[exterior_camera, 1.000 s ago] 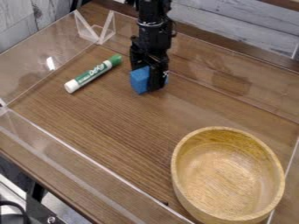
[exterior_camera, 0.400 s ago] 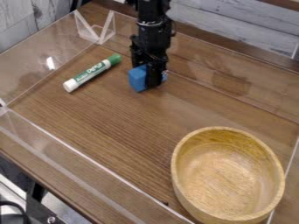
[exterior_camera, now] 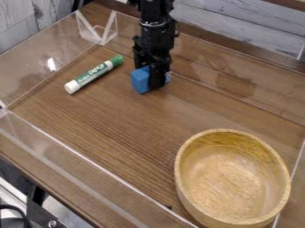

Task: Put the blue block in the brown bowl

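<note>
Left: white marker, green cap (exterior_camera: 94, 75), lying on the wood table (exterior_camera: 102, 125), apart from the block, not part of this job.

Middle: black gripper (exterior_camera: 150, 66) down on the blue block (exterior_camera: 142, 80). Change over the last second: fingers were spread around it, now closed in, looks pinched between them. Block hasn't travelled; same spot on the table as a second ago, near the marker, no visible lift (fingertips are dark and small here, so exact contact is hard to see). For the task: reads as grasp just made, transport not begun. Next should be a straight lift, then a carry. Slip is the risk if the pinch is shallow.

Right: brown bowl (exterior_camera: 233, 178), near front corner, well apart from the block, nothing in it, unmoved. Wide opening, so the drop should be forgiving once the block clears the thick rim.
</note>
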Controlling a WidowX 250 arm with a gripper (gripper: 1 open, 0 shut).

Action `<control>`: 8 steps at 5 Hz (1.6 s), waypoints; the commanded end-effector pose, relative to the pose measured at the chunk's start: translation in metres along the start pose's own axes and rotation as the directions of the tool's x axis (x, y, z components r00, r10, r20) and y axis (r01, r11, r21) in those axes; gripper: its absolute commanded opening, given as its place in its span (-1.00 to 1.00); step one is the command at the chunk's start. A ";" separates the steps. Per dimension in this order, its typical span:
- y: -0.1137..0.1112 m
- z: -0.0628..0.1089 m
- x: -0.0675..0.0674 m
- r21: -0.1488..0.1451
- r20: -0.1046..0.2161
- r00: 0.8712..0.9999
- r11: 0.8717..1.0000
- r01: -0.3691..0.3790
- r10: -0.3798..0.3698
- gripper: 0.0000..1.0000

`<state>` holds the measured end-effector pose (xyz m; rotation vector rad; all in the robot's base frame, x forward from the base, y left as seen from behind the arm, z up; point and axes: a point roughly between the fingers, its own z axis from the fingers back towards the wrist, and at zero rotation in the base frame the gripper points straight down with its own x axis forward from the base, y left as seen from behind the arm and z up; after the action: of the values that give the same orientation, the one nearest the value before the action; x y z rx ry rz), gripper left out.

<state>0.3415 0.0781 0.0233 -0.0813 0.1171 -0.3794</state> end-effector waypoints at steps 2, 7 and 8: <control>-0.001 0.021 0.001 0.018 0.030 1.000 1.000 -0.004 0.003 -1.00; -0.007 0.035 -0.004 0.006 0.005 1.000 1.000 -0.009 0.009 -1.00; -0.007 0.041 -0.004 0.009 0.000 1.000 1.000 -0.007 0.007 -1.00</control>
<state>0.3255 0.0735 0.0292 -0.1231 0.2204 -0.3609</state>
